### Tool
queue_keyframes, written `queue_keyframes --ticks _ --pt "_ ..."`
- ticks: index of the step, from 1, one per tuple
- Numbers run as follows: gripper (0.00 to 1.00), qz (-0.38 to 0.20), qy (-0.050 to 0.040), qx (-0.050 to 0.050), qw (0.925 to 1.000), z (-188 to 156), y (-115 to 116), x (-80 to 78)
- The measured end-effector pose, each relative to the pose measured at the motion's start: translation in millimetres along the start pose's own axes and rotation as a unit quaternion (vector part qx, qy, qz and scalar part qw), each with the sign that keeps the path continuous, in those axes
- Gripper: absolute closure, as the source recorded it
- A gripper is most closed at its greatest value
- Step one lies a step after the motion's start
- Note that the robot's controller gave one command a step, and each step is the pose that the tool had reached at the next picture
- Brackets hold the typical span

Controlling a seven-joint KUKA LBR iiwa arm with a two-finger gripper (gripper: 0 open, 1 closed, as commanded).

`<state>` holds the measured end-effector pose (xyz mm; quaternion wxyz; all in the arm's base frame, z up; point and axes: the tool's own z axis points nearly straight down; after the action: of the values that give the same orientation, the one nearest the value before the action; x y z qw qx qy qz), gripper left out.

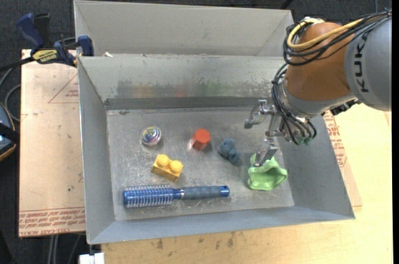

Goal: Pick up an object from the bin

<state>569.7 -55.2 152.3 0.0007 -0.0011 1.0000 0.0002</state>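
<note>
**A:** The end effector (268, 153) is low in the right part of the grey metal bin (93, 132). Its tip is right at the top edge of a bright green crumpled thing (267, 176) and looks to be touching it.

**B:** Spread or pressed together?

**A:** I cannot tell. The metal parts overlap from this angle, and I can't say it is pinching anything.

**B:** And where is the green piece, exactly?

**A:** On the bin floor, near the right wall and towards the near edge. It looks soft and is folded into a lump.

**B:** Work back up the arm for me.

**A:** Dark cables (298, 128) hang at the wrist. Above them is the rounded orange cover (318, 78), with more cables looped over its top. Then the grey arm (377, 63) comes in from the right. It carries black letters, "KUK", running up its side, and the rest of the word is cut off at the edge.

**B:** What are the neighbours on the floor?

**A:** Just left of the green piece sits a blue-grey lump (229, 151), near it but apart. Further left is a small red block (201, 139). Beyond that is a round silvery-purple thing (151, 136), something like a spinning top.

**B:** And nearer the front?

**A:** A yellow toy brick (168, 166) with studs on top. A blue hairbrush (174, 195) lies flat along the near wall. Its bristle head is to the left and its handle points right, towards the green piece.

**B:** Any print on those?

**A:** It's too small to tell.
</note>
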Motion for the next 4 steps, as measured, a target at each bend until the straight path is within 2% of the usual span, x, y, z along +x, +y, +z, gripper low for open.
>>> queue_keyframes --ticks 1,2,3,4 --pt "0.00 0.046 -0.0041 0.000 0.9990 76 10 16.6" --pt "1.00 0.044 -0.0047 0.000 0.9990 74 10 15.8" --pt "1.00 -0.216 -0.0038 0.001 0.9765 -62 10 6.8" --pt "0.00 -0.215 -0.0014 0.000 0.9766 -60 10 7.9"
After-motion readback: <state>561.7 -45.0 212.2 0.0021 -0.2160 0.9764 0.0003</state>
